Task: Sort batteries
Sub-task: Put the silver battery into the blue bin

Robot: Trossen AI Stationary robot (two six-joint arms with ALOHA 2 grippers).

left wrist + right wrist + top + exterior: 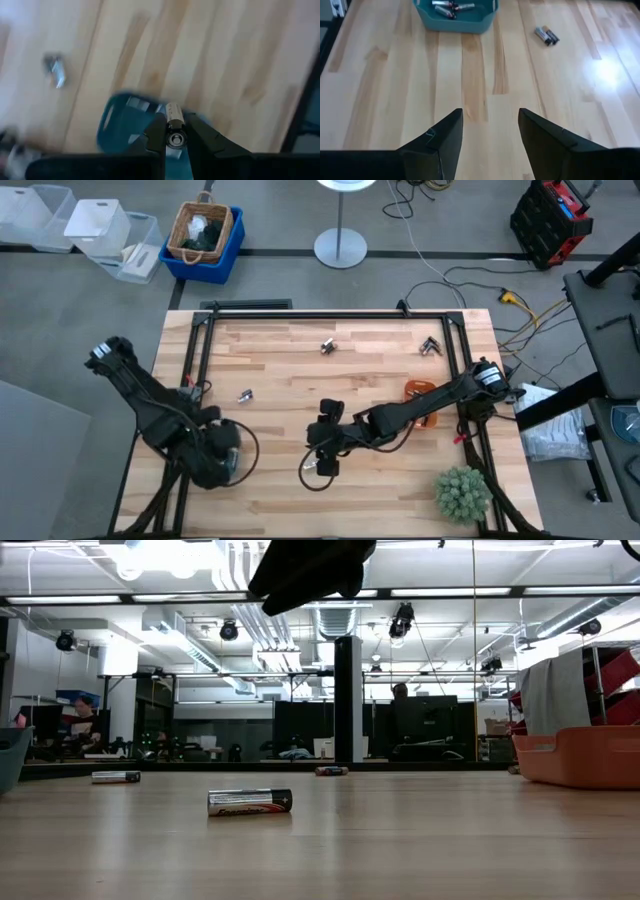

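1. One battery is pinched between the left gripper fingers, its round end facing the wrist camera, and it hangs over the teal tray.
2. The teal tray already holds several batteries lying flat inside it.
3. A loose pair of batteries lies side by side on the bare tabletop, near the teal tray but apart from it.
4. From above, more batteries show along the far part of the tabletop: a small cluster near the middle and another cluster toward the right corner.
5. In the low view a single battery lies on its side on the wood, with another farther back.
6. The right gripper hovers over bare wood near the tabletop's middle, fingers spread wide and holding nothing.
7. An orange tray sits on the right side, beside the right arm.
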